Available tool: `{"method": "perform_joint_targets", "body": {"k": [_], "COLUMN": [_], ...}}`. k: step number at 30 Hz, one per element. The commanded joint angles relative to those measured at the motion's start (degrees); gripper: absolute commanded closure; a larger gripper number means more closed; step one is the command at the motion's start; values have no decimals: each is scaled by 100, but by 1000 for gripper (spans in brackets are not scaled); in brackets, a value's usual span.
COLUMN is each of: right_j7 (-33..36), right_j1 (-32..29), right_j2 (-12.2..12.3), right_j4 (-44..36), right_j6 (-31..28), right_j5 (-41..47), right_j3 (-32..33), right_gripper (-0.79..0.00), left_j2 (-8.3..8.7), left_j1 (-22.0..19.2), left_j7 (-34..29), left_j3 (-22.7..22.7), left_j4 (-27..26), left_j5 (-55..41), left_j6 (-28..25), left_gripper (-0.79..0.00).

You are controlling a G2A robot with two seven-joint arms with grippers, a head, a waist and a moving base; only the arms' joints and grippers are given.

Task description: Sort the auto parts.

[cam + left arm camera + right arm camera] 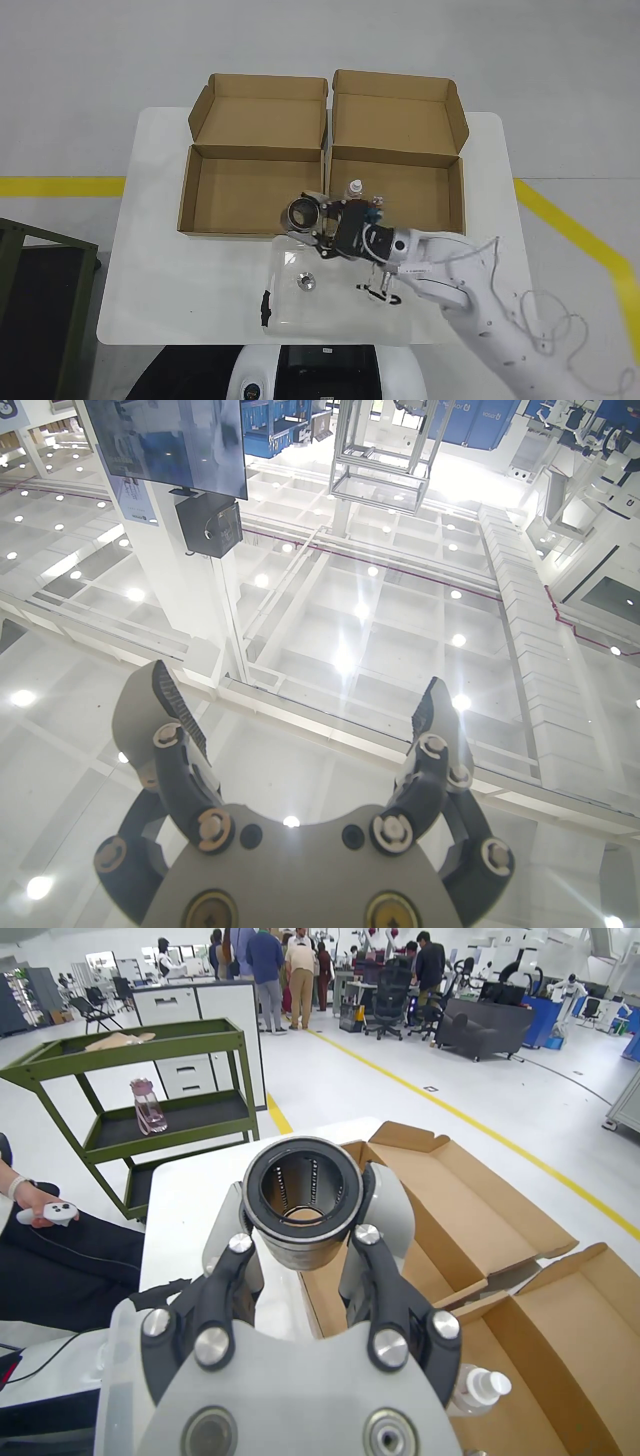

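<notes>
White table [165,260], bearing [300,212] clamped in right pincer [306,1220]

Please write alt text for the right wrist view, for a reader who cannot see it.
The right gripper holds a hollow metal cylinder above the edge of an open cardboard box. A second open box beside it holds a small white-capped bottle.

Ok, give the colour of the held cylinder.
The cylinder is grey metal with a black rim; right wrist view.
</notes>
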Motion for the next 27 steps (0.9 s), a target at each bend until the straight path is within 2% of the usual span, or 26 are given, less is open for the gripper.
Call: {"method": "perform_joint_targets", "body": {"k": [1,15,27], "right_j7": [98,723,1010], "right_j1": [157,1293,2097], "right_j2": [-51,-522,-1035], "right_j4": [171,1450,2610], "right_j6": [127,799,1010], "right_j5": [-85,-325,-89], "right_j3": [-151,-1170,-1900], "right_gripper": [0,0,0], "left_j2": [0,0,0], "left_j1": [0,0,0], "left_j7": [0,0,0], "left_j3": [0,0,0], "left_j4": [0,0,0], "left_j5": [0,0,0], "left_j6": [0,0,0], "left_gripper": [-785,-785,-785]}}
